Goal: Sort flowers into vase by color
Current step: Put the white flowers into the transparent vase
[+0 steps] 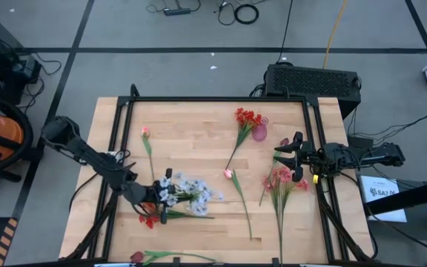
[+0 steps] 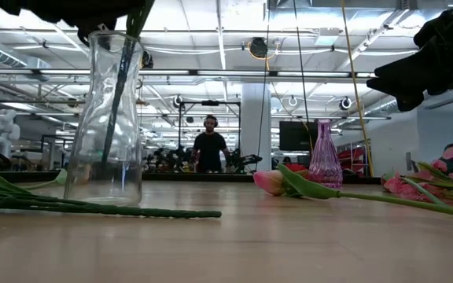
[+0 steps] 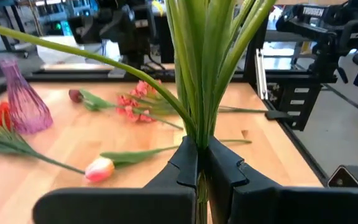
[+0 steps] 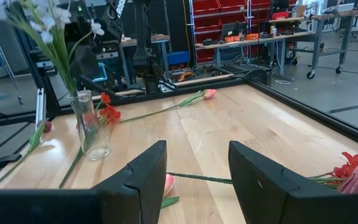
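Note:
A pale blue-white flower spray (image 1: pixel 186 191) stands upright with my left gripper (image 3: pixel 197 154) shut on its green stems. Its lower stem (image 2: pixel 119 110) reaches down inside the clear glass vase (image 2: pixel 104 118), which stands near the table's front left. A purple vase (image 1: pixel 259 132) stands at the far right, with a red spray (image 1: pixel 247 117) lying beside it. A pink spray (image 1: pixel 282 178) and a pink tulip (image 1: pixel 228 173) lie on the table. My right gripper (image 1: pixel 288 157) waits open at the right edge, touching nothing. My left gripper pinches the bunch of green stems and leaves (image 3: pixel 197 134) of the pale spray between its two fingers, below the blossoms. The fingers come about level from the table's left and lie across the stems. The spray stands upright, its lower stem inside the clear vase (image 4: pixel 91 127).
A red spray (image 1: pixel 148 219) lies by the clear vase, with long green stems (image 2: pixel 93 208) on the table beside it. A pink bud (image 1: pixel 145 131) lies at the far left, a red tulip (image 1: pixel 136 257) at the front edge, a dark bud (image 1: pixel 284 142) near my right gripper.

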You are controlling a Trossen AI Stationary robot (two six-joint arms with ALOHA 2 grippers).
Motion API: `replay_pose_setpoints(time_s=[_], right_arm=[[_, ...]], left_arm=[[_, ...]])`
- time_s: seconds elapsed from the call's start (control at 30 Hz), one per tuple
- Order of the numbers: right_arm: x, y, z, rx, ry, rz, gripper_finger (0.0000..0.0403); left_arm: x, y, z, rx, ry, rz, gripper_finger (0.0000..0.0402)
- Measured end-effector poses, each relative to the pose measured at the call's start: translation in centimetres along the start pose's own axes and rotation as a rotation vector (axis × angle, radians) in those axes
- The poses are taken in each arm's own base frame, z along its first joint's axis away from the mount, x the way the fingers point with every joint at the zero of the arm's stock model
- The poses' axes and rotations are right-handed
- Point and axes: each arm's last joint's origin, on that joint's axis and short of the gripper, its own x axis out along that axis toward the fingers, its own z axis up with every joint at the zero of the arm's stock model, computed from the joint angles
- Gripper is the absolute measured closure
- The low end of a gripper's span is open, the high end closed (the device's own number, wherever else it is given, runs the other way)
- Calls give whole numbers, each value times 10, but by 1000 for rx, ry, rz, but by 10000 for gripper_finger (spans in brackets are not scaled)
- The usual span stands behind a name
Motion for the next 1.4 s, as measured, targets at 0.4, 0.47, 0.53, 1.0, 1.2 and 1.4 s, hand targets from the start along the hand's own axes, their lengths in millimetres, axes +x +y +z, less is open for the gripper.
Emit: replay_pose_setpoints(time_s=[0.4,0.47,0.53,1.0,1.2,1.4], right_arm=[[0,0,0,0,0,0,238],[0,0,0,0,0,0,238],[0,0,0,0,0,0,238],[0,0,0,0,0,0,238],[0,0,0,0,0,0,238],[0,0,0,0,0,0,238]], left_arm=[[2,-1,-2,-98,7,1,291],[1,-1,-2,-123,6,1,279],[1,-1,-2,-134,8,-8,267],[-8,0,12,-126,-15,-106,242],[-25,10,22,-114,25,-84,242],[-46,23,32,-111,54,-25,242]])
